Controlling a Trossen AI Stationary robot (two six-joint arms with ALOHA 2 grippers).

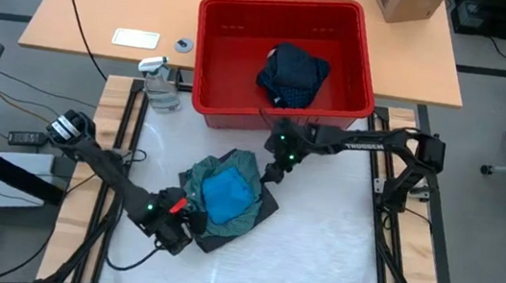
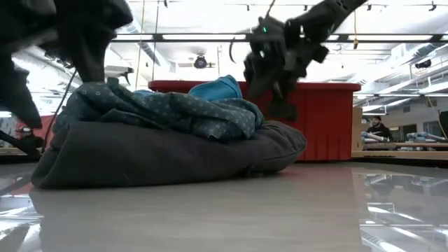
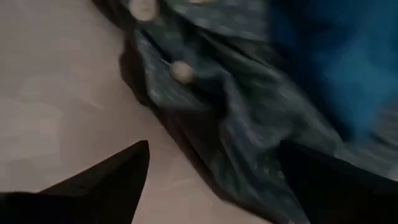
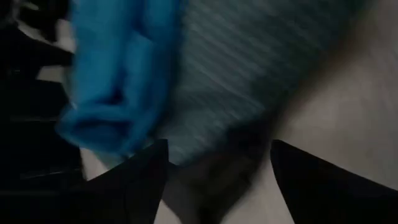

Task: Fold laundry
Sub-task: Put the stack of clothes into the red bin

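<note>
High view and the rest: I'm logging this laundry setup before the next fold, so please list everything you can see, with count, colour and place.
Bright blue piece: one, blue, on top of the pile at the table's middle.
Teal-green shirt: one, teal with small dots, under the blue piece.
Dark grey piece: one, grey, bottom of the pile, flat on the table.
Navy dotted piece: one, navy, inside the bin.
Red bin: one, red, beyond the pile.
Spray bottle: one, clear, left of the bin.
Cardboard box: one, brown, on the wooden desk.
Table: one, whitish.
Person: one, seated far off in the low view.
Left gripper: open, at the pile's near left edge.
Right gripper: open, above the pile's far right edge.
</note>
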